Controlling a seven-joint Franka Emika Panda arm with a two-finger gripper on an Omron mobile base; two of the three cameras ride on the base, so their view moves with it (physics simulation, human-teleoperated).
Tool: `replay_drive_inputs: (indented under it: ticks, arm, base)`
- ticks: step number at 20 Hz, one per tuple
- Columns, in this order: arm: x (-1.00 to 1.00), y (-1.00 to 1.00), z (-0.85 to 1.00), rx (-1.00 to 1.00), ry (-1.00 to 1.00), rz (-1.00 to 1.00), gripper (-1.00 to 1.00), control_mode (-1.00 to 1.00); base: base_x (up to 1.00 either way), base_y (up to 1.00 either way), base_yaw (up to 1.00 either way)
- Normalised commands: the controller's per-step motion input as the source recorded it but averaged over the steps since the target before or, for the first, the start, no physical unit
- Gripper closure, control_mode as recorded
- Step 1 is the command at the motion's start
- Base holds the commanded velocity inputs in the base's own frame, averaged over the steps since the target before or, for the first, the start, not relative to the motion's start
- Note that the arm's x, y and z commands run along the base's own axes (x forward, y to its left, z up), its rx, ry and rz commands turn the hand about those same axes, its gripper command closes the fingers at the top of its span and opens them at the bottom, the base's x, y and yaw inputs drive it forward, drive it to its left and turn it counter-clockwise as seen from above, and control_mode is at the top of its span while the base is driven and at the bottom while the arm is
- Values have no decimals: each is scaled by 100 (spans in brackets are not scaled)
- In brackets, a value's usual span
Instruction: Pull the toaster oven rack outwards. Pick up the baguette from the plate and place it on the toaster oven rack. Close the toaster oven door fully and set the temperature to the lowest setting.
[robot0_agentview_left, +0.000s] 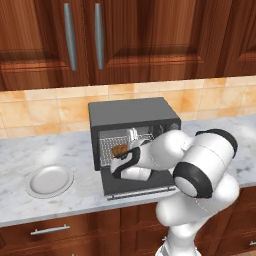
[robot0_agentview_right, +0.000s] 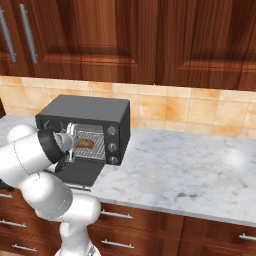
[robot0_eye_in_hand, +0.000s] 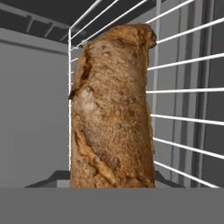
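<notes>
The dark toaster oven stands on the counter with its door dropped open and flat. My gripper reaches into the cavity, shut on the brown baguette, which sits just over the silver wire rack. In the hand view the baguette rises from the bottom middle, close up, with the rack wires behind it; my fingertips are hidden there. The round white plate lies bare on the counter, left of the oven.
Three round knobs run down the oven's right side. My arm crosses over the open door. Marble counter stretches wide to the oven's right. Wooden cabinets hang above, drawers sit below the counter edge.
</notes>
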Motion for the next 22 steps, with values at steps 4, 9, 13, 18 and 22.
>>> replay_drive_inputs:
  ticks: [4,9,13,18,22]
  arm:
    - [0,-18,19,6,0,0,-100,-100]
    - [-2,-23,53,13,0,0,-100,-100]
    - [-3,-11,47,9,0,0,-100,-100]
    - [-8,-10,61,8,1,1,-100,-100]
    - [-19,-6,85,1,17,1,-100,-100]
  base:
    - [0,0,0]
    - [0,0,0]
    - [0,0,0]
    - [0,0,0]
    - [0,0,0]
